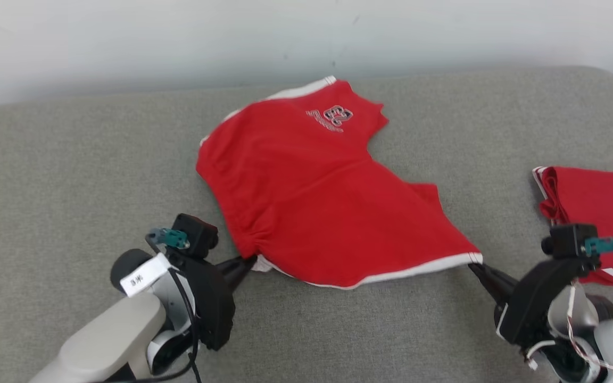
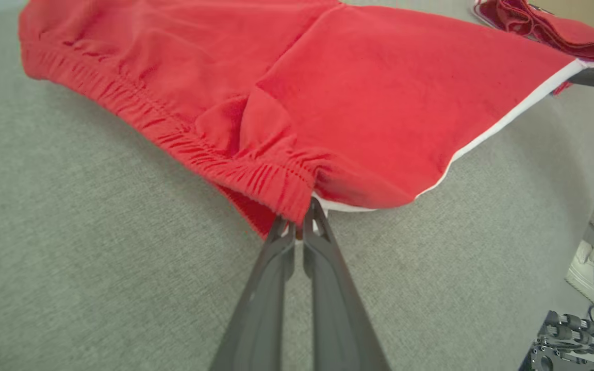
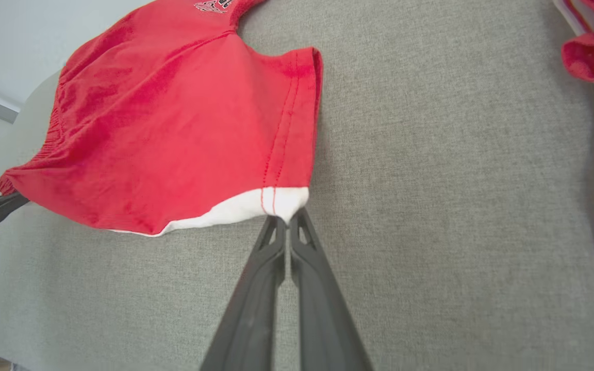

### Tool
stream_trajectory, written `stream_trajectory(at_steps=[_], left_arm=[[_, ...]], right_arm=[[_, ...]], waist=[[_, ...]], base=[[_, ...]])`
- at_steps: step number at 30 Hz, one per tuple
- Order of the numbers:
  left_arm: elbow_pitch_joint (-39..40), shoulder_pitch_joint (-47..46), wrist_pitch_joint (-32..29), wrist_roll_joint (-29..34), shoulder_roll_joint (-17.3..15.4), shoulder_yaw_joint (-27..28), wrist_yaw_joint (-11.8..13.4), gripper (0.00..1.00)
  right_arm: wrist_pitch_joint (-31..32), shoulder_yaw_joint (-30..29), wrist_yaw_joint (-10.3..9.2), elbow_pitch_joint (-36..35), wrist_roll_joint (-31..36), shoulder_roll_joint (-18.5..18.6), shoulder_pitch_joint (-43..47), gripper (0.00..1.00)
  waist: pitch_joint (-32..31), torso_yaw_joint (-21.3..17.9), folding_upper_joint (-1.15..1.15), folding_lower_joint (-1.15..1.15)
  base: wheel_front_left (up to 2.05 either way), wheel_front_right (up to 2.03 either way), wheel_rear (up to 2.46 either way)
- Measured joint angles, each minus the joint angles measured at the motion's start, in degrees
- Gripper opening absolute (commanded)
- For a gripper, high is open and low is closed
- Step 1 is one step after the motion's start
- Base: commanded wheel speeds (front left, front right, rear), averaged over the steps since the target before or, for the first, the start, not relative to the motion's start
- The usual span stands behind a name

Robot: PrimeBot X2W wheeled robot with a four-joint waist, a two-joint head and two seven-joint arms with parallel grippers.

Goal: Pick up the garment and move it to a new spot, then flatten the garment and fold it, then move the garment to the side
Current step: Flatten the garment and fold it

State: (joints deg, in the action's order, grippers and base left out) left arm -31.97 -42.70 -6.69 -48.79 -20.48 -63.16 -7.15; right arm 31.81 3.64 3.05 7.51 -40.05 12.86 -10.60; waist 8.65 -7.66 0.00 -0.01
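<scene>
Mid-worktop, a little toward the far edge: a red garment (image 1: 312, 197), shorts with a gathered elastic waistband, white trim on the hems and a small number print near the far end. Pulled taut along its near edge between two grips, that edge raised slightly off the grey padded worktop (image 1: 72, 175), the far part lying on it.

At the near-left corner, by the bunched end of the waistband: the left fingers (image 1: 237, 267), pressed together and clamped on the cloth. At the near-right corner, on the white hem tip: the right fingers (image 1: 490, 279), likewise closed tight and pinching the fabric.

Along the left fingers (image 2: 268, 288) in the left wrist view: red folds gathered right at the tips. Along the right fingers (image 3: 256, 299) in the right wrist view: the white corner nipped between the tips.

Well apart to the right, near the worktop's edge: a second red garment (image 1: 599, 202) with white stripes, folded over. Behind, a pale wall (image 1: 179, 37). Beside the worktop in the left wrist view, a white shoe (image 2: 588, 278).
</scene>
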Motion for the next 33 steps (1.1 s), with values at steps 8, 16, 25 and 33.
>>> stream_trajectory(at_steps=[8,16,25,33], left_arm=[[3.5,3.5,1.7,0.0,-4.5,-4.1,0.0,0.0],[6.0,6.4,1.2,-0.1,-7.3,-7.7,0.0,0.0],[7.1,8.5,-0.6,-1.1,-7.7,-9.1,0.0,0.0],[7.0,9.8,-2.0,-2.3,-7.8,-9.3,0.0,1.0]], right_arm=[[1.3,-0.3,-0.8,-5.1,0.4,0.8,8.1,0.0],[3.1,-1.9,-3.04,-10.2,0.3,1.5,16.3,0.0],[6.2,0.1,-4.14,-12.8,-0.2,0.9,21.2,0.0],[7.5,0.5,-5.65,-12.6,-0.2,0.5,22.0,1.0]], waist=[[-3.7,0.7,-0.01,-0.01],[-7.4,1.4,-0.01,-0.01],[-8.9,1.9,-0.01,0.0],[-9.0,2.2,0.0,0.0]], base=[[0.0,0.0,0.0],[0.0,0.0,0.0],[0.0,0.0,0.0],[0.0,0.0,0.0]])
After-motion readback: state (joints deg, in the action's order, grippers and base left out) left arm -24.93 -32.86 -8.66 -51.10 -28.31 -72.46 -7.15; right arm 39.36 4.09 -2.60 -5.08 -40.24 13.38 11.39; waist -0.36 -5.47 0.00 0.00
